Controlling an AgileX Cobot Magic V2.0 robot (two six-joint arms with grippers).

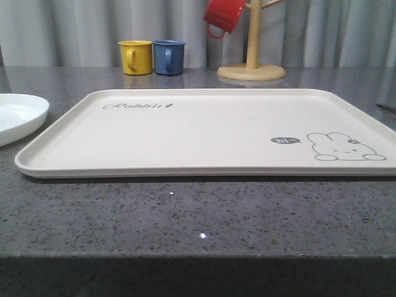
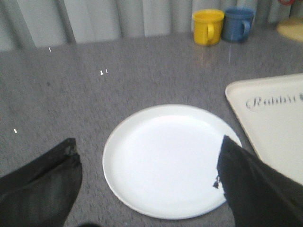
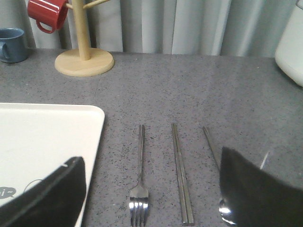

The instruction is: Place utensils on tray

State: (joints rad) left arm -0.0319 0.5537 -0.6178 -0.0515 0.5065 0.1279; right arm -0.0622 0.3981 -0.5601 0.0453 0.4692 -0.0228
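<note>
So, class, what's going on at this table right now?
Nothing is held yet. The large cream rectangular tray is bare. The silver metal fork, flat metal chopsticks and spoon lie on the counter beside it, under the open right tool. The open left tool hovers above the white round plate.

I see the cream tray [image 1: 204, 133] lying flat on the grey worktop [image 1: 198, 216], bare, with "Rabbit" script near one corner and a line-drawn bunny (plus a "hi" bubble) at the opposite one. Beside its edge lie the fork [image 3: 139, 177], the chopsticks [image 3: 181, 172] and the spoon [image 3: 214, 156], roughly parallel, apart from each other, the spoon partly hidden.
</note>
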